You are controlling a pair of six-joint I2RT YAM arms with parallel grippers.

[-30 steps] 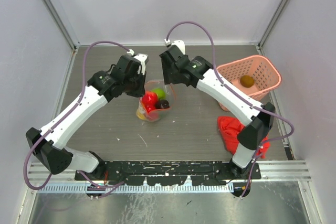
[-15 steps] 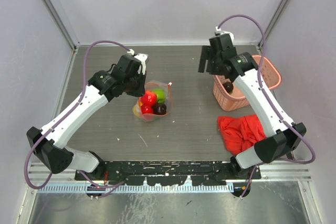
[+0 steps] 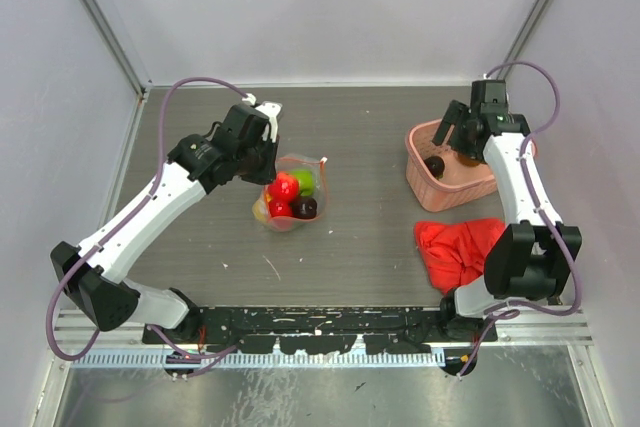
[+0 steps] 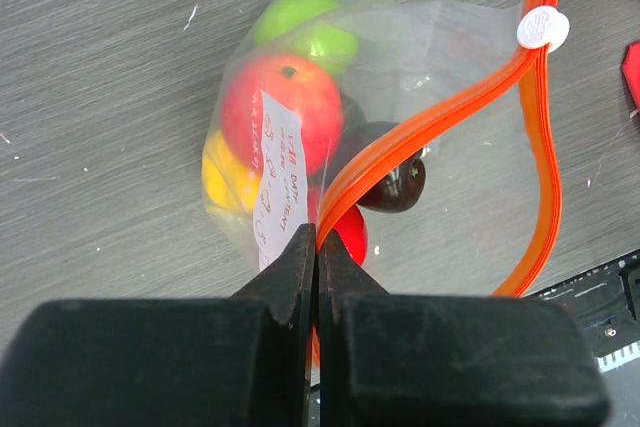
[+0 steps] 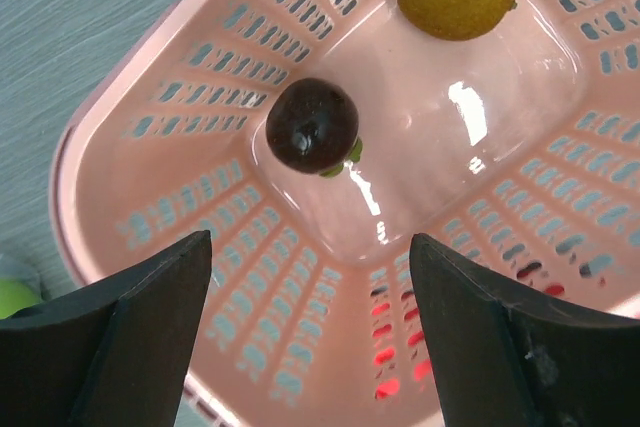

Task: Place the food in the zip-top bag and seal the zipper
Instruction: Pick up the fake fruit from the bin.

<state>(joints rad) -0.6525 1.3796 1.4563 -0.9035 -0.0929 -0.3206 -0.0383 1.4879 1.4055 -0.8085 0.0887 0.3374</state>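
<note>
Clamps zipper (image 4: 430,122) in left gripper (image 4: 318,247), lower centre | holds right gripper (image 5: 310,242) spread, empty, over dark brown fruit (image 5: 312,125) in basket (image 5: 250,297) | likely light, slick, round: pinch across its middle

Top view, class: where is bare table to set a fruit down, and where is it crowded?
Bare grey table lies between the clear zip-top bag and the pink lattice plastic basket, and along the far wall. Crowded: the right side, where basket, crumpled red cloth and the open right gripper cluster; the left gripper pinches the bag.
</note>
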